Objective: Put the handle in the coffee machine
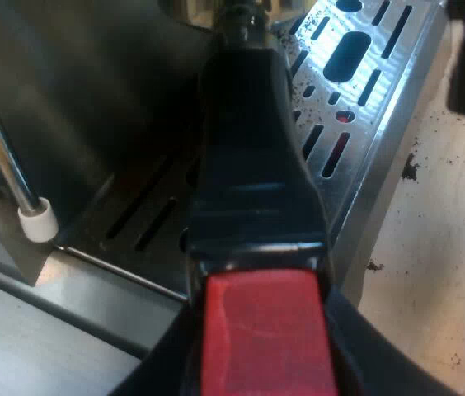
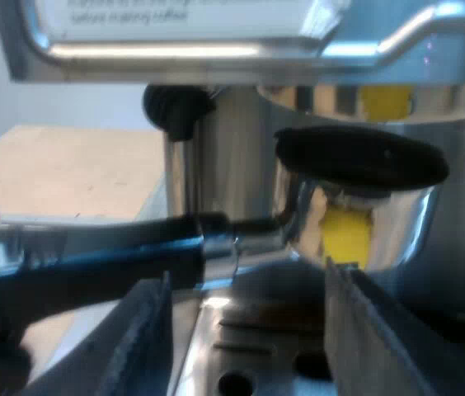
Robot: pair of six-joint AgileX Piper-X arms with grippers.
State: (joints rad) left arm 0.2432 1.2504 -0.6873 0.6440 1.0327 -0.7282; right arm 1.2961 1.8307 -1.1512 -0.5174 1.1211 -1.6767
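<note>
- The left gripper (image 1: 261,371) has its jaws pinching the handle (image 1: 253,190) at its red end (image 1: 265,330), with one black finger (image 1: 154,371) on each side.
- The handle runs away from that gripper, over the slotted drip tray (image 1: 356,74) of the machine (image 1: 92,82).
- The metal holder (image 2: 356,206) hangs at the machine's front, just under the brew head (image 2: 381,103). Its dark rim is tilted a little, and it cannot be told whether it touches the head.
- The right gripper (image 2: 245,285) sits low in front of the holder, over the drip tray. Its jaws are spread with nothing between them, and the handle passes above one finger (image 2: 146,330).
- A steam wand (image 1: 2,148) with a white tip hangs beside the tray.
- Dark coffee grounds (image 1: 410,169) are scattered on the pale bench (image 1: 439,247) next to the tray, and some lie on the tray itself.
</note>
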